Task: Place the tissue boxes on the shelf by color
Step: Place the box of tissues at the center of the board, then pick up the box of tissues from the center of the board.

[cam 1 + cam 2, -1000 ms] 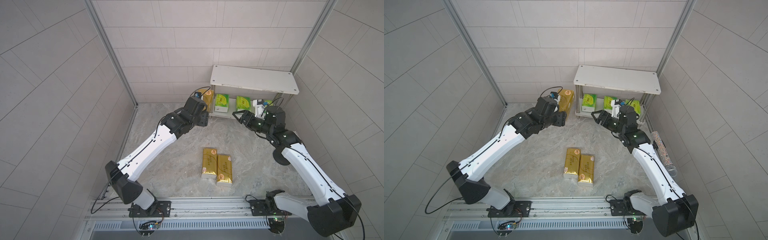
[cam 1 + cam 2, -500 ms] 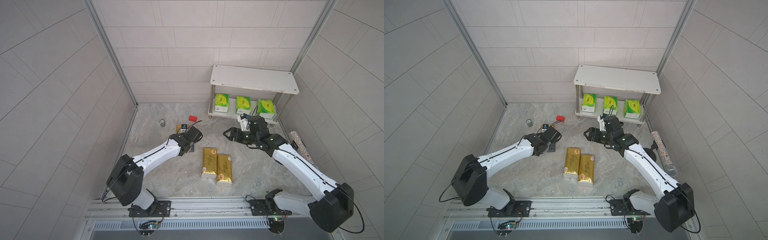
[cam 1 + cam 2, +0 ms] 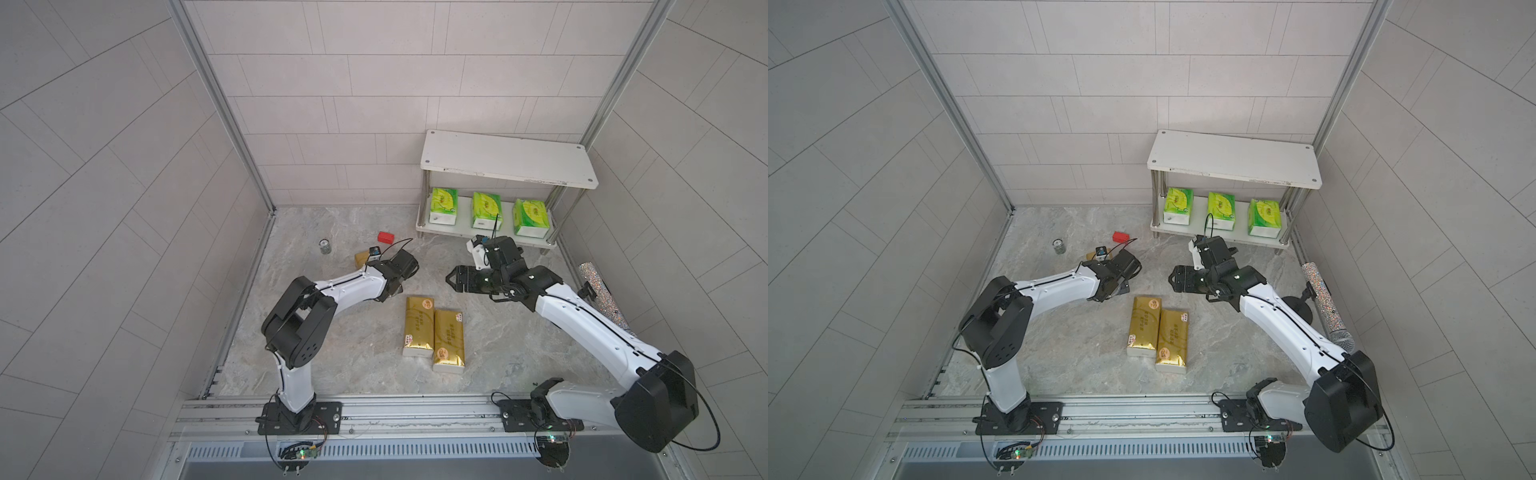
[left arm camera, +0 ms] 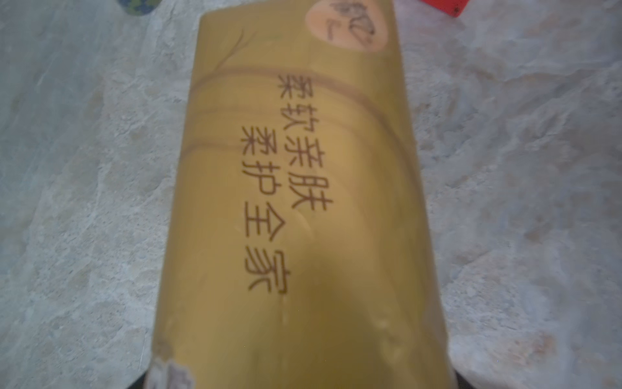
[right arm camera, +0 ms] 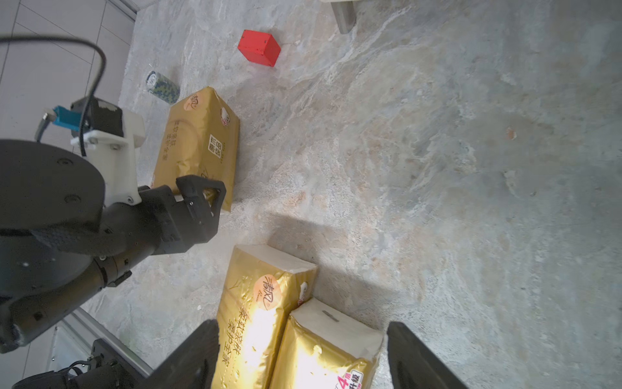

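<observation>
Marble floor (image 3: 519,345): left gripper (image 5: 193,188) at lone gold pack (image 5: 198,141), grip unclear; right gripper (image 3: 451,279) spread wide, empty, near two gold packs (image 3: 432,328). Three green packs (image 3: 486,210) on shelf (image 3: 509,160) lower board.

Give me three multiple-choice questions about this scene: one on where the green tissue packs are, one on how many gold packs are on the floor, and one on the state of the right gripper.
1. Where on the shelf do the green packs sit? A its top board; B its lower board; C beside it, off the boards.
2. How many gold packs lie on the floor? A one; B two; C three.
3. The right gripper is: A open and empty; B shut on a gold pack; C shut on a green pack.

Answers: B, they stand in a row under the top board. C, two lie side by side and one apart near the red block. A, its fingers stand wide apart, gripping nothing.
</observation>
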